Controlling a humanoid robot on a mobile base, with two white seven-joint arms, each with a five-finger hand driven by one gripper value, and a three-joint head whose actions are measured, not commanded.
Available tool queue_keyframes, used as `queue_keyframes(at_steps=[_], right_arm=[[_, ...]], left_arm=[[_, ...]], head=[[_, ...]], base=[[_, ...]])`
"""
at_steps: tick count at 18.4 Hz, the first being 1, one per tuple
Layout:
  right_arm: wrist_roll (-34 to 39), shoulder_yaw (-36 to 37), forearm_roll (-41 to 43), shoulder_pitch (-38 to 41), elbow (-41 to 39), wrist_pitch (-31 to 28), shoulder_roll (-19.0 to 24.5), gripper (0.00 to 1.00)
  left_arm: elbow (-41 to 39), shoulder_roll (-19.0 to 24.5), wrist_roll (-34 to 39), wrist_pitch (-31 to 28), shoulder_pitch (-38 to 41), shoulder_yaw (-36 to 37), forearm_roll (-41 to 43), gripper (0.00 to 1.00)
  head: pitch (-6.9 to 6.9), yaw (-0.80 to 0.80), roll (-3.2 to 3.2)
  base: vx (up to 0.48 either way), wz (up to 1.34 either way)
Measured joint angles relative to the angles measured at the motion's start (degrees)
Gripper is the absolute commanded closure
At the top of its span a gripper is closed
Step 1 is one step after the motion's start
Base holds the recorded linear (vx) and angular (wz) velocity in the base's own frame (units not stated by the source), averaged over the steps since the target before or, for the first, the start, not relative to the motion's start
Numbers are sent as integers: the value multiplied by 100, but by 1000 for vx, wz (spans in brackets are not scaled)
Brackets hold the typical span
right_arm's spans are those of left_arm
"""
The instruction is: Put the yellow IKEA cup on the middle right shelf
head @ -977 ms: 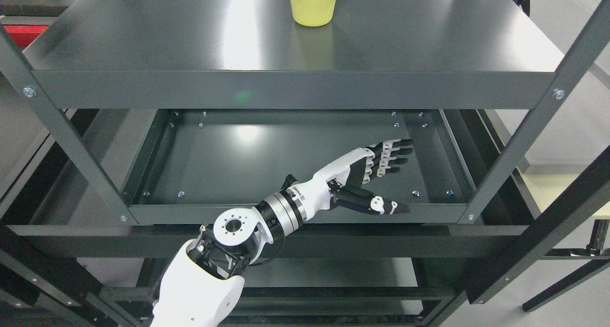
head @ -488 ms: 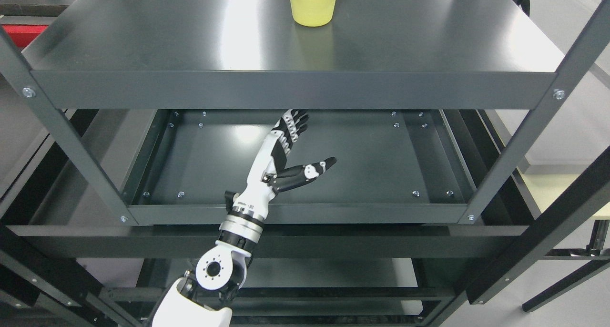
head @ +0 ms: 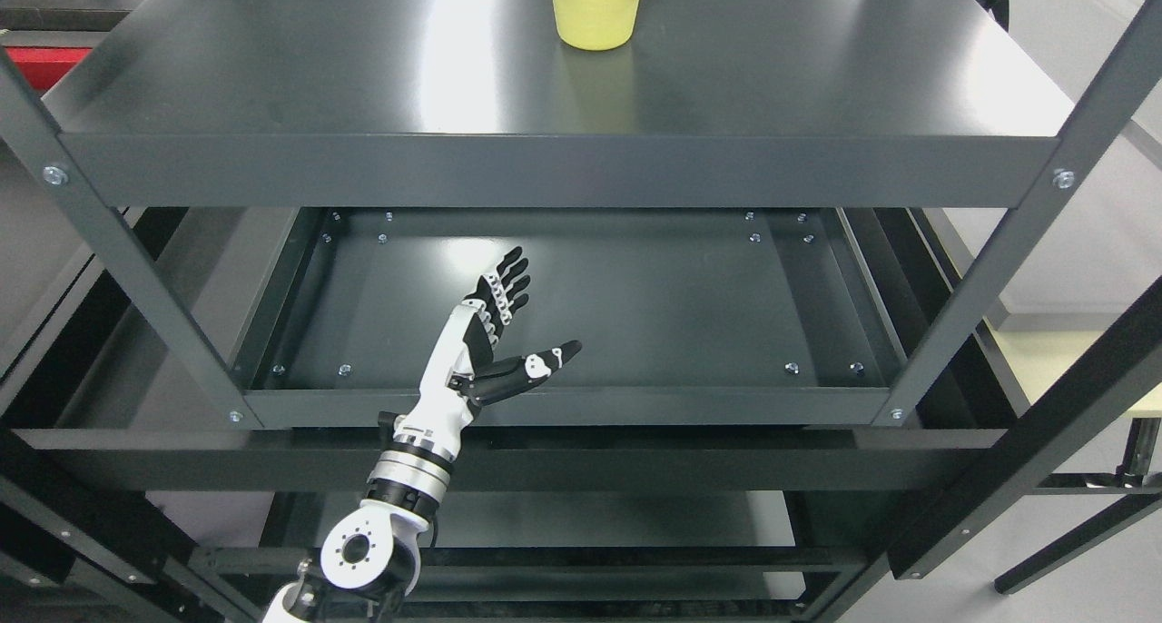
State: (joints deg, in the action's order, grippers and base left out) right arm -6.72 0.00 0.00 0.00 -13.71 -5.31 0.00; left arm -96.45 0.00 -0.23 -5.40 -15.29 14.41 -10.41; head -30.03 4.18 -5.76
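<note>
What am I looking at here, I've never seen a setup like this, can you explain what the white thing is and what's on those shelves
This is one picture, taken by a camera on a humanoid robot's head, looking down at a dark metal shelving unit. The white and black thing is the robot's left hand, on an arm that comes up from the lower left. Its fingers are spread and it holds nothing. It hovers over the front of the lower tray-like shelf, which carries no objects that I can see. On the upper shelf, at the very top of the picture, stands a yellow cup; its upper part is cut off by the edge. The robot's right arm is not in view.
</note>
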Motion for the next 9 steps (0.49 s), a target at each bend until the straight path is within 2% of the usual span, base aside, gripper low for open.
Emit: queue_keyframes(at_steps=[9], right_arm=[[0, 0, 0, 0, 0, 0, 0, 1]], left_arm=[[-317, 0, -119, -315, 99, -843, 18, 1]], head=[[0, 0, 0]], base=[[0, 0]])
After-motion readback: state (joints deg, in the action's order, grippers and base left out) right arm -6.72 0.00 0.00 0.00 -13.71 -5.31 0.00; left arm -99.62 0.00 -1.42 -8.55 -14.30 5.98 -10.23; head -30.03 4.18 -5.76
